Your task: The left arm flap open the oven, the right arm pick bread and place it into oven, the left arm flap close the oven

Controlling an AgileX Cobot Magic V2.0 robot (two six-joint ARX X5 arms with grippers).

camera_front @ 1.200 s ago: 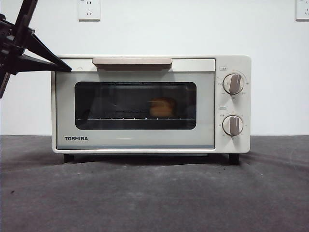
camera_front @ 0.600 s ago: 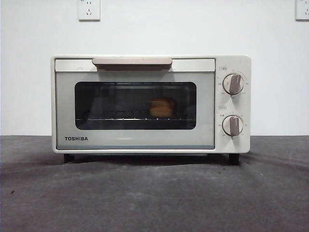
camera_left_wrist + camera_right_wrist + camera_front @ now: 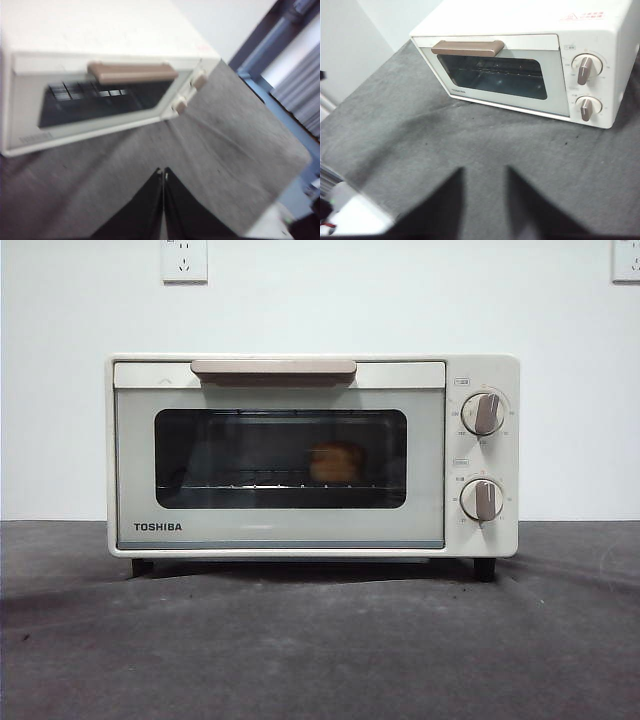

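The cream-white TOSHIBA oven [image 3: 280,455] stands on the grey table with its glass door shut and the beige bar handle [image 3: 273,368] at the top. The golden-orange bread [image 3: 335,462] sits on the wire rack inside, seen through the window. The oven also shows in the left wrist view [image 3: 100,75] and the right wrist view [image 3: 530,65]. My left gripper [image 3: 163,172] is shut and empty, pulled back above the table in front of the oven. My right gripper [image 3: 485,172] is open and empty, back from the oven. Neither arm shows in the front view.
Two round knobs [image 3: 484,412] sit on the oven's right panel. A grey cloth [image 3: 320,640] covers the table in front. Wall sockets [image 3: 184,258] are on the white wall behind. The table's edge [image 3: 280,200] shows in the left wrist view.
The black arm at the upper left of the front view a second ago has withdrawn out of that view. The oven and bread have not moved.
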